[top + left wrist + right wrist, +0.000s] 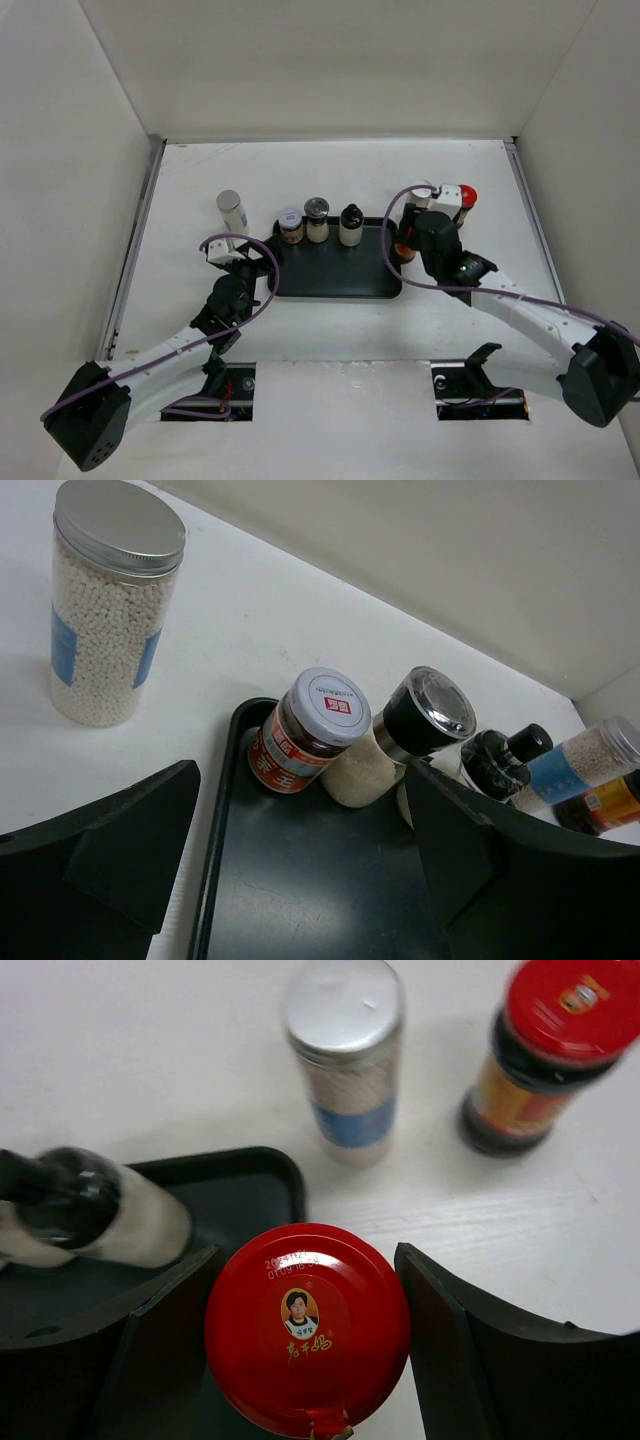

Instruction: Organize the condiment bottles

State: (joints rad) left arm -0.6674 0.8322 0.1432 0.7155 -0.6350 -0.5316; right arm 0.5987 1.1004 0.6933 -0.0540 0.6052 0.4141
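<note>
a black tray (335, 285) lies in the middle of the white table (250, 170). three bottles stand upright in a row along the far edge of the tray. from left to right they are a white-lidded jar (305, 740) with a red label, a grey-lidded shaker (420, 720) with beige filling, and a black-capped bottle (351, 225). the first two stand just beside each other.

the left cylinder (105, 630) stands upright on the table, off the tray and near its far left corner (silver top, blue label, small white grains inside).

the left gripper (300, 780) hangs over the left part of the tray. its fingers are spread wide and there is nothing between them. the white-lidded jar is in front of it, apart from both fingers.

the right gripper (307, 1250) is at the right edge of the tray, with one finger at each side of the red-capped jar (307, 1325). the fingers are very near to the jar, but the wide red cap covers the place where they would meet the glass. so i cannot tell if they really press on it or only stand around it. this jar is upright and the portrait label on its cap faces up.

two more bottles stand on the bare table behind it, to the right of the tray. the right cylinder (345, 1060) has a silver top and a blue label and is near the far right corner of the tray. the second red-capped bottle (510, 1100), dark with an orange label, stands further right. these two are near each other but do not touch.
</note>
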